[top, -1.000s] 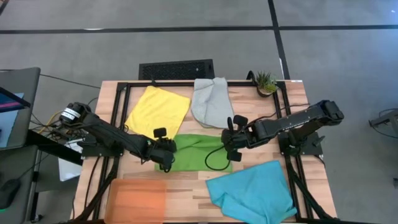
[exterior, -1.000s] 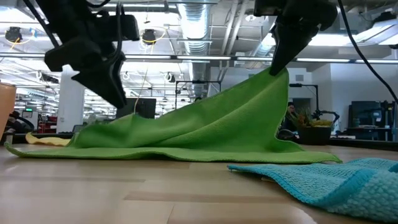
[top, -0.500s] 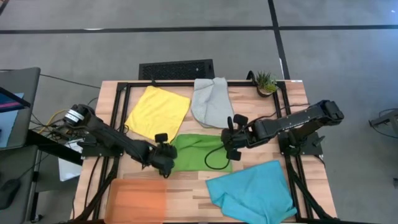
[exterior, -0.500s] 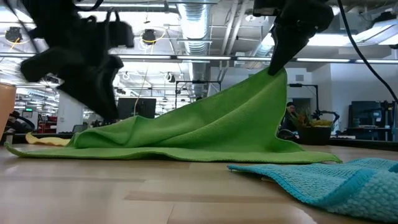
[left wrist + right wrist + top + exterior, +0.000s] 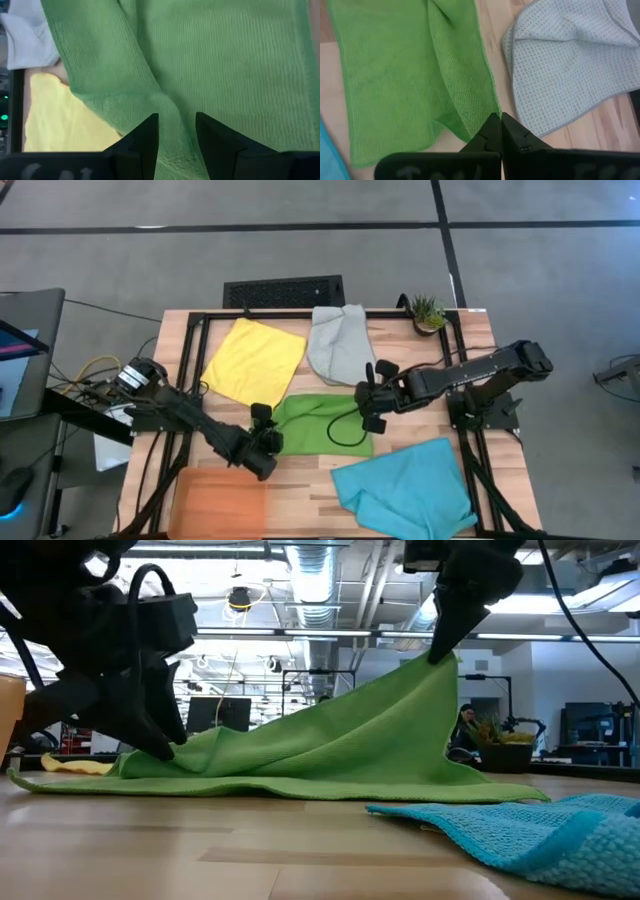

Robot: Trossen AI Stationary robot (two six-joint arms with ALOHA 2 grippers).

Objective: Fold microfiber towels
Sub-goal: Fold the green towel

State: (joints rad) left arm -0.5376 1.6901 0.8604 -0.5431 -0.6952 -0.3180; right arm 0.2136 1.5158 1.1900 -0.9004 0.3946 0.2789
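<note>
Microfiber towels, 4 pcs, on wooden table [image 5: 310,475]:
- Green towel [image 5: 322,425]: table centre, between both arms. One corner lifted high, cloth sloping down to the tabletop in low view; a fold ridge runs across it.
- Yellow towel [image 5: 252,358]: flat, far-left of green, just beside it.
- Light grey towel [image 5: 338,343]: waffle weave, loosely folded, far centre, next to yellow.
- Turquoise towel [image 5: 405,490]: near-right, rumpled, largest pc, one corner turned over.

Grippers:
- Right gripper [image 5: 498,120]: fingers pinched tight on green towel's raised corner, above the table.
- Left gripper [image 5: 176,131]: at green towel's left edge, low; fingers parted w/ a narrow gap straddling the fold ridge, cloth between them, not clamped.

Containers:
- Orange tray [image 5: 220,498]: flat, near-left corner; nothing in it.
- Small potted plant [image 5: 428,312]: far-right corner.
</note>
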